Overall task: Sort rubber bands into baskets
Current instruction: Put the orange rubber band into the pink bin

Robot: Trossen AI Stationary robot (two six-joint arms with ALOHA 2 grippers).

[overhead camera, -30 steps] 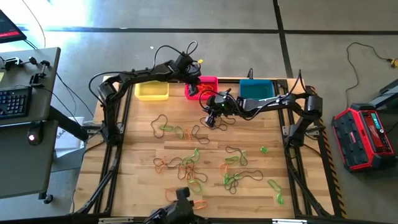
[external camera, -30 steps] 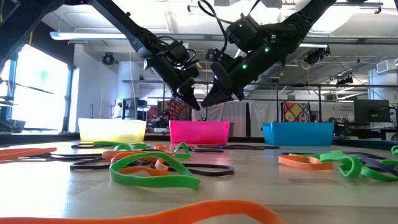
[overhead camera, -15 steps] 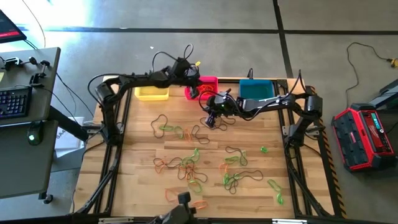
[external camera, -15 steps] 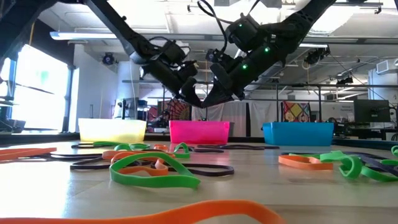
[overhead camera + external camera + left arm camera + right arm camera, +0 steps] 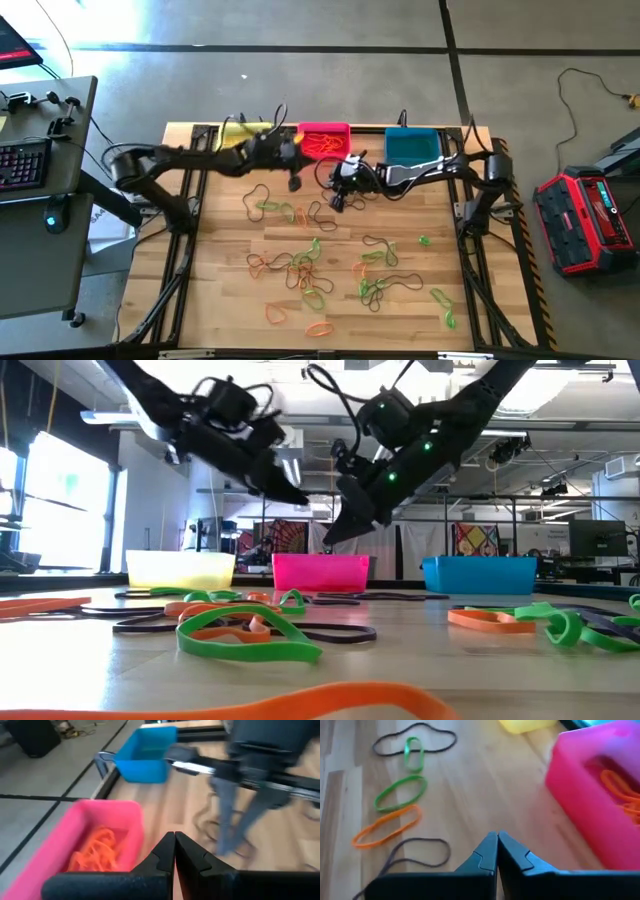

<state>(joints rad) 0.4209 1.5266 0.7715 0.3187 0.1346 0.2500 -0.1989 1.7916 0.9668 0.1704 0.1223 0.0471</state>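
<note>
Between picks: we see left claw (image 5: 294, 184) and right claw (image 5: 337, 203) both pressed together, empty, upper centre near pink basket (image 5: 322, 131); next needs a loose rubber band (image 5: 272, 207)

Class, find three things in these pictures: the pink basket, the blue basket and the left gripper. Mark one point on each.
pink basket (image 5: 320, 572): low view, front wall.
blue basket (image 5: 411, 144): high view, inside floor.
left gripper (image 5: 174, 838): left wrist view, where the shut fingertips meet.
</note>
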